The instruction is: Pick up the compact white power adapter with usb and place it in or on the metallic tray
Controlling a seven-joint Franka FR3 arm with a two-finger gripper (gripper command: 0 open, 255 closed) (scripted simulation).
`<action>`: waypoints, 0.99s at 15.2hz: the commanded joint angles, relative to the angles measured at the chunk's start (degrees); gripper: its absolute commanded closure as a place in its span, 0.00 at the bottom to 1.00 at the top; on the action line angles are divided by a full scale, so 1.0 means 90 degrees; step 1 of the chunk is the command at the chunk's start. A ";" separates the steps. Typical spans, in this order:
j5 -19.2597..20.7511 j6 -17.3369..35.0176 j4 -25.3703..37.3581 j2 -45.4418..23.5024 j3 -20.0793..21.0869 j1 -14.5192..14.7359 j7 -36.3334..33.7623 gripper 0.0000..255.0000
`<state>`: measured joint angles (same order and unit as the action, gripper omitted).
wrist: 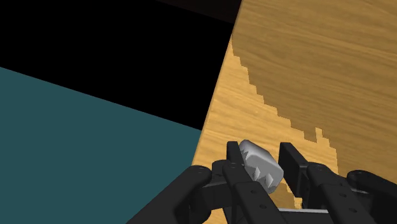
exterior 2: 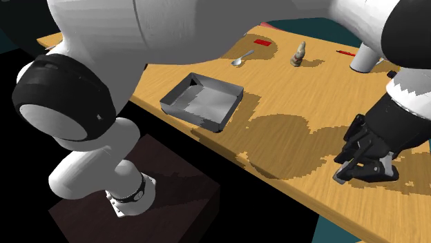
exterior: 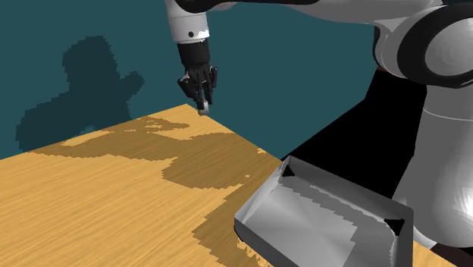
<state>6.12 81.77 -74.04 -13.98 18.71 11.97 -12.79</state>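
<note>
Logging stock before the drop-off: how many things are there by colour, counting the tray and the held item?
Grey or silver: 2 (tray, spoon)
Red: 2 (flat piece, thin stick)
Tan: 1 (figurine)
White: 1 (adapter, clasped in the end effector)
Total: 6; a white shape beside the arm is unclear, not counted.

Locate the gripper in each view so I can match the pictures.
Shoulder view: the gripper is at upper middle, by the wooden table's far corner, a white adapter in its fingertips.
Second exterior view: it is at lower right, over the table near its edge.
Wrist view: its fingers clasp the adapter beside the table's edge.
Shared landmark: the table edge, next to the gripper in every view.
</note>
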 commanded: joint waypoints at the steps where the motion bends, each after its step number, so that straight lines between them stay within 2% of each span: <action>1: 0.0023 -0.0212 0.0276 -0.0069 0.0002 0.0020 0.0008 1.00; 7: 0.0140 -0.0906 0.1286 -0.0398 0.0018 0.0147 -0.0009 1.00; 13: 0.0343 -0.1739 0.2643 -0.0936 0.0022 0.0380 -0.0021 1.00; 15: 0.0084 -0.1359 0.1509 -0.0166 0.0086 0.0228 -0.0136 1.00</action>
<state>7.40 69.48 -58.78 -17.15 19.20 13.95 -13.41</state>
